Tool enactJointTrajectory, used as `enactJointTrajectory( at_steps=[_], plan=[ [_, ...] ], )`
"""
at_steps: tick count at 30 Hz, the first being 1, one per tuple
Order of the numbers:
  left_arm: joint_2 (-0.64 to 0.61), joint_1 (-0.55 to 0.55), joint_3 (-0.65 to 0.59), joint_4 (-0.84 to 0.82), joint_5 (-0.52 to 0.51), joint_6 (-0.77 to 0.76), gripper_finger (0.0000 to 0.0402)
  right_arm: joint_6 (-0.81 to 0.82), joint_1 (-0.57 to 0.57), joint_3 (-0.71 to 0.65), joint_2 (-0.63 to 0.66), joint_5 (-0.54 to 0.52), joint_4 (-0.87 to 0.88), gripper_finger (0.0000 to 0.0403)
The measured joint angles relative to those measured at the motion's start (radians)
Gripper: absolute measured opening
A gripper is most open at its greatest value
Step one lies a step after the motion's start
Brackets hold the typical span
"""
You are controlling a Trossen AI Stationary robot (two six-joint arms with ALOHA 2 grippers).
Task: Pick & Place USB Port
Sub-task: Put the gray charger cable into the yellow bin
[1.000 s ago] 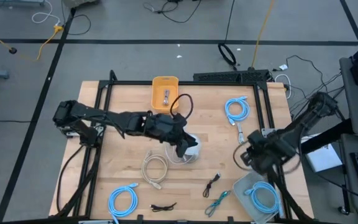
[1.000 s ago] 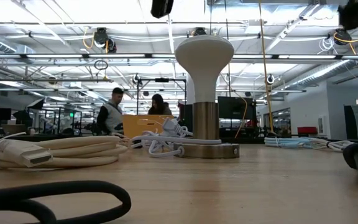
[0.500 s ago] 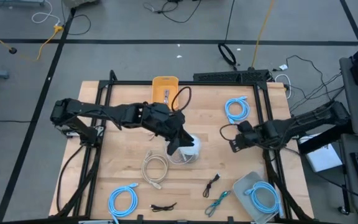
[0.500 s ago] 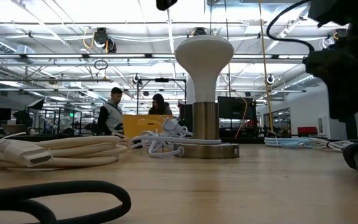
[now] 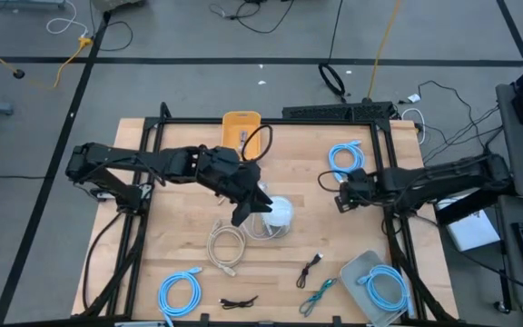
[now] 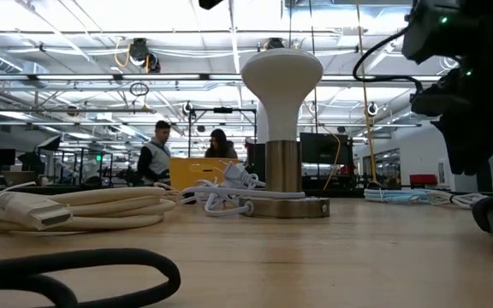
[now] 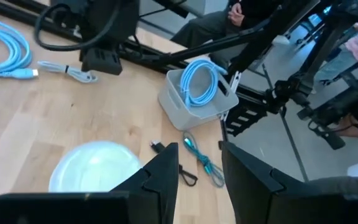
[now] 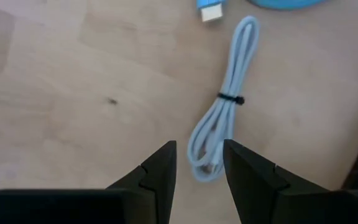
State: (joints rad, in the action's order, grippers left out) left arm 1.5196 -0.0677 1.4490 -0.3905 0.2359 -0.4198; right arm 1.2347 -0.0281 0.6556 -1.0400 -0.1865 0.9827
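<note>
Task item looks like the small grey USB cable (image 8: 219, 134), folded into a tight loop and cinched mid-length with a black tie, lying flat on the table (image 5: 189, 163) right of centre, just below the far blue cable (image 5: 345, 159). Right gripper (image 8: 199, 163) hovers over it, fingers slightly apart, holding nothing; one end of the loop sits in the gap between the tips. Left gripper (image 7: 199, 169) is near table centre over the white lamp (image 5: 278, 214), fingers apart with a narrow gap, empty. Containers: yellow bin (image 5: 241, 133) at the far edge holds a small grey item, can't tell what. Grey bin (image 5: 373, 288) at the near right corner holds a coiled blue cable (image 5: 386, 286). Cream cable (image 5: 226, 243) lies just left of the lamp.
</note>
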Motion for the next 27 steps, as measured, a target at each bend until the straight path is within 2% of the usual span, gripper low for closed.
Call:
enactJointTrajectory(
  at_steps=[5,9,14,20,23,27],
  plan=[
    [-0.006,0.000,0.000,-0.002,-0.001,0.008,0.0124,-0.054,0.052,-0.003,-0.039,-0.015,0.017,0.0125],
    [-0.005,0.000,0.000,-0.005,-0.001,0.007,0.0124,-0.077,0.091,-0.049,-0.051,-0.020,-0.082,0.0125],
    [-0.005,0.001,0.000,-0.016,0.000,0.003,0.0124,-0.065,0.109,-0.145,-0.049,0.024,-0.249,0.0125],
    [-0.016,0.001,0.000,-0.031,-0.001,0.003,0.0124,-0.045,0.112,-0.190,-0.045,0.039,-0.262,0.0121],
    [-0.021,0.001,-0.001,-0.042,-0.005,0.003,0.0124,-0.043,0.112,-0.190,-0.046,0.040,-0.264,0.0094],
    [-0.027,0.001,0.000,-0.031,-0.022,0.007,0.0124,-0.050,0.112,-0.191,-0.046,0.040,-0.269,0.0028]
  ],
)
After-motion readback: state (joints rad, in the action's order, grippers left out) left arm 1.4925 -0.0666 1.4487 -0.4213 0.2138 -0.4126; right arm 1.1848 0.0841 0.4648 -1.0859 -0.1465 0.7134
